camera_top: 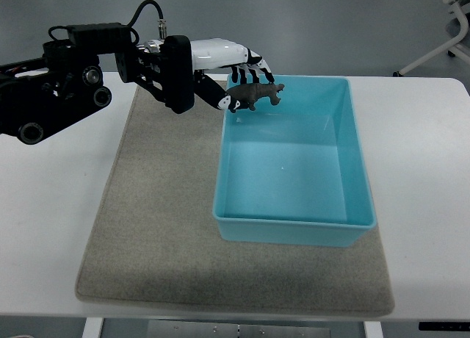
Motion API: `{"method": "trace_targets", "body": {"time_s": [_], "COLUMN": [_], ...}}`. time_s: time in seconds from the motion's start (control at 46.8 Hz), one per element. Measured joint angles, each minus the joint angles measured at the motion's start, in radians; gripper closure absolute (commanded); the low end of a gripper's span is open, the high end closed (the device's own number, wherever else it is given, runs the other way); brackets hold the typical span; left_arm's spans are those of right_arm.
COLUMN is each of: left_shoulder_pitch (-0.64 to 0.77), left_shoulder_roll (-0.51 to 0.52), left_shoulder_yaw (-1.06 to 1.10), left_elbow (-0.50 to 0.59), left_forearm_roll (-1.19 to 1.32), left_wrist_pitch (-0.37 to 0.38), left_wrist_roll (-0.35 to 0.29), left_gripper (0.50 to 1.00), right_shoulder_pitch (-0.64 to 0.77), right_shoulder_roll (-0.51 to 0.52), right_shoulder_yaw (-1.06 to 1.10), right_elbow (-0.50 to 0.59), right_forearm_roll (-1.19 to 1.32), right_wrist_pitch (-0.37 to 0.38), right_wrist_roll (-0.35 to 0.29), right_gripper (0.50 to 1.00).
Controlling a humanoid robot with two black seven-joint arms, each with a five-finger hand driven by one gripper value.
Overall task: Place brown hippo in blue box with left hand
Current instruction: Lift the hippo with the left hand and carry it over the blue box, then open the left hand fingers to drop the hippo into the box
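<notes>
One hand is at work: the left hand [233, 72], whose dark arm comes in from the left edge, has its fingers closed around the brown hippo [254, 95], pinching it by the rear half so the head juts out beyond the fingertips. The toy hangs from the hand over the upper-left corner of the blue box [352, 169], at or just inside the rim; I cannot tell how high it sits above the floor of the box.

To do the release well, my judgement is that the hand should carry the hippo further out from itself, toward the middle of the box, before the fingers let go. Dropped where it is, the toy could clip the wall right under the fingers and tip out onto the mat. Lowering it a little first would also keep it from bouncing.

Nothing lies inside the box, so nothing blocks the landing. The box rests on a grey mat [147, 235] spread under and beyond the hand, and the mat lies on the white desk [426, 147]. The only real obstacle is the box wall below the hand. No right hand shows.
</notes>
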Motion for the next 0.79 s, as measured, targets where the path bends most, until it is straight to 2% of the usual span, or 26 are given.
{"method": "trace_targets", "body": {"time_s": [0.192,0.706,0.791], "left_shoulder_pitch": [0.033,0.069,0.073], "left_shoulder_roll": [-0.055,-0.106,-0.113], "left_shoulder_yaw": [0.004,0.031,0.032], "left_elbow": [0.003,0.013,0.013], "left_forearm_roll": [0.002,0.002,0.001], "left_wrist_pitch": [-0.002,-0.005,-0.004], "left_wrist_roll": [0.000,0.000,0.000], "left_gripper": [1.000,1.000,0.892], "right_shoulder_pitch": [0.000,0.000,0.000], "right_shoulder_roll": [0.000,0.000,0.000], "right_shoulder_yaw": [0.001,0.000,0.000], "right_elbow": [0.000,0.000,0.000], "right_forearm_roll": [0.000,0.000,0.000], "right_wrist_pitch": [0.000,0.000,0.000], "right_wrist_roll": [0.000,0.000,0.000], "right_gripper": [0.564,0.564,0.564]}}
